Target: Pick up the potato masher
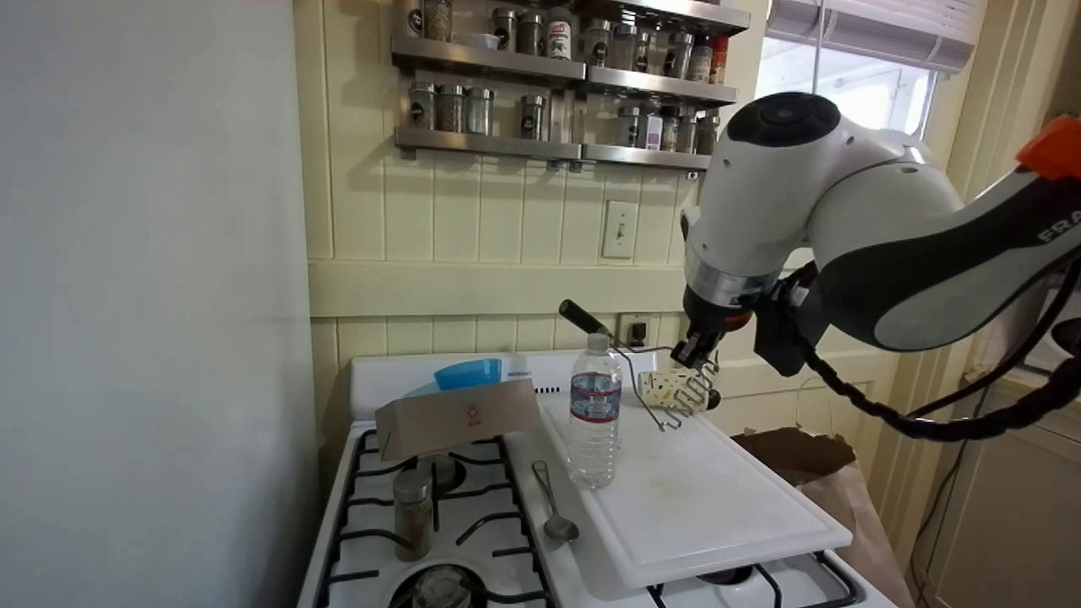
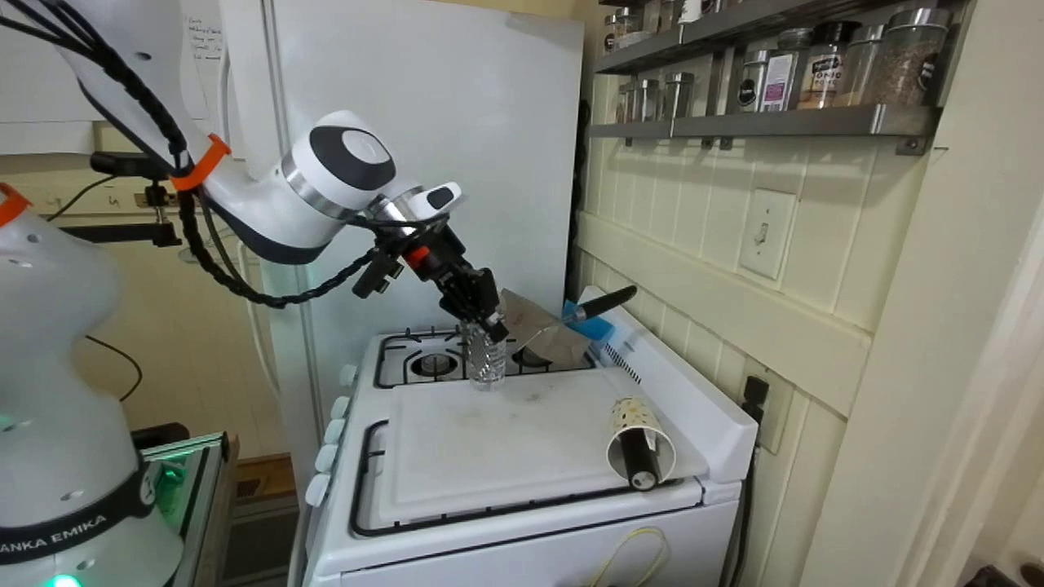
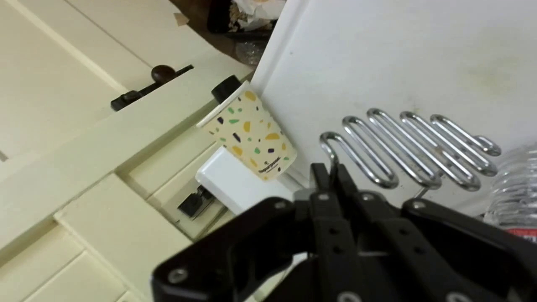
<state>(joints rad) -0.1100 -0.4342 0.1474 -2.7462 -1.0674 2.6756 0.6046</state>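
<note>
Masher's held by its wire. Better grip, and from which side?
Probably its black handle, after setting it down: come from above, claw closing across its width. It's straight, thicker than the zigzag wire, and tilted up, leaving its top side open. That thin wire, pinched at one end, might twist.

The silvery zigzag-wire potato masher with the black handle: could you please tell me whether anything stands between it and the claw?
Nothing visible does: the black two-fingered claw is shut on an end wire of the silvery potato masher. The clear plastic bottle stands nearby, but not between them.
</note>
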